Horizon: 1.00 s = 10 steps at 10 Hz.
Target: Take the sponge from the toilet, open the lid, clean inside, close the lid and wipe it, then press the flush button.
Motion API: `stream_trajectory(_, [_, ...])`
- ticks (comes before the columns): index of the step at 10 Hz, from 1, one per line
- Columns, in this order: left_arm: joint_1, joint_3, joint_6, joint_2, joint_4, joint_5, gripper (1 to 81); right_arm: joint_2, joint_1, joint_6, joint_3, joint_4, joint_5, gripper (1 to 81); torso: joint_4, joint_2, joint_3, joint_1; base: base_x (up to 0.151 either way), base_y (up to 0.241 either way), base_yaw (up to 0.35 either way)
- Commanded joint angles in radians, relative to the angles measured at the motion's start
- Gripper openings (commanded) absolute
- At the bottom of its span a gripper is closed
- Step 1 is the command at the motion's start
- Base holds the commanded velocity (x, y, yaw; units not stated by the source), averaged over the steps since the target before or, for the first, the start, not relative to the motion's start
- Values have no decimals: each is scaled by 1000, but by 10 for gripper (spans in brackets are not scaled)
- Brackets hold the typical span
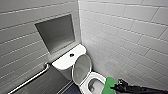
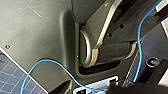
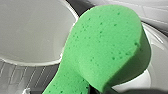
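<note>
Right gripper (image 1: pixel 117 86) is gripping the sponge (image 1: pixel 109 85), jaws clenched on its narrow middle. The pad is hanging over the rim of the toilet (image 1: pixel 67 64), on the side away from the tank. The lid (image 1: pixel 81 68) is standing up against the tank, so I'm reading this as the clean-inside step. Doing it well means tipping the pad down into the bowl (image 1: pixel 93 84), pressing its broad face on the inner wall and sweeping round. Pressure should be staying light so the soft pad isn't folding or slipping out. Flush button (image 1: pixel 71 55) is sitting on the tank top, well apart from the sponge.
</note>
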State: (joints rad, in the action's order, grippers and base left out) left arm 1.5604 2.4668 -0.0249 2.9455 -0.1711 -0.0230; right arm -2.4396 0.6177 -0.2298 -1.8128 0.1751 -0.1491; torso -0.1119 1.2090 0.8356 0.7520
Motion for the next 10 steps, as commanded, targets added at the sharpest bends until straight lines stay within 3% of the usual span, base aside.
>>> stream_trajectory(1, [20,6,-1,9,8,80,811,1,-132,-5,-2,20,-26,10,0,0,84,0,0,0,0])
stream_trajectory(2, [20,8,-1,11,8,80,811,-5,-140,-6,-11,20,-26,10,0,0,108,0,0,0,0])
stream_trajectory(3, [20,8,-1,12,8,80,811,-9,-147,-6,-17,21,-26,10,0,100,52,65,0,0,0])
stream_trajectory(6, [20,8,-1,14,8,80,811,-23,-170,-10,-23,21,-30,10,0,133,87,86,0,0,0])
stream_trajectory(10, [23,8,-1,14,8,80,811,-77,-176,-10,-55,15,-35,10,0,278,89,176,0,0,0])
